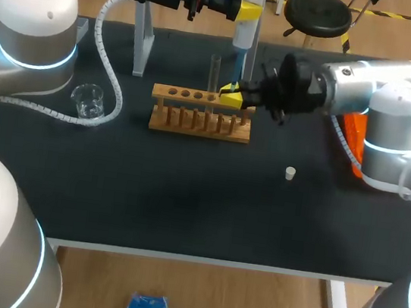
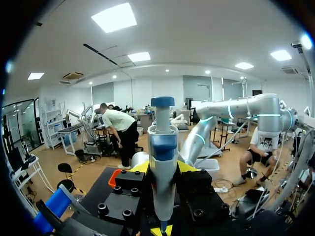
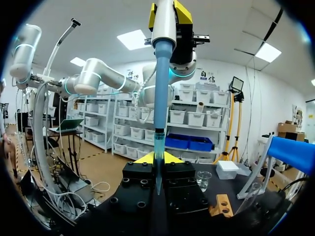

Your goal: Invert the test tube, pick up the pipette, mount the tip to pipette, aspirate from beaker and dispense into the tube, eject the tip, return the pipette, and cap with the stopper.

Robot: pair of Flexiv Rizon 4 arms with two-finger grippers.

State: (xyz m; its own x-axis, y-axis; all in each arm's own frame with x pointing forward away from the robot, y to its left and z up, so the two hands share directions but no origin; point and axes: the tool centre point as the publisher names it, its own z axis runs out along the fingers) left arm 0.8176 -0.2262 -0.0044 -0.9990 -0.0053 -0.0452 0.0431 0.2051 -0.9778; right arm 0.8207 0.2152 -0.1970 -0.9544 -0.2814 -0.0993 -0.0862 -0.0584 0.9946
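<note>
Head view shows the left pincer point(image 1: 239, 9) high over the far side of the counter point(image 1: 184, 197), pinching the pipette point(image 1: 242, 40), which hangs upright with its narrow end down. In the left wrist view the pipette's white and blue body sits clamped between that pincer's yellow-tipped fingers. The right arm comes in from the right, and its pincer point(image 1: 231, 96) sits at the right end of the wooden rack point(image 1: 200, 123), directly under the pipette. The right wrist view shows this pincer's fingers pressed together on the clear tip point(image 3: 158, 147), which is lined up on the pipette's lower end. The test tube point(image 1: 215, 69) stands upright in the rack, just left of the right pincer. The beaker point(image 1: 88, 101) stands on the counter well to the left of the rack. The small white stopper point(image 1: 290, 173) lies alone on the counter, in front of the rack and to its right. A pipette stand point(image 1: 141, 38) rises behind the rack's left end.
</note>
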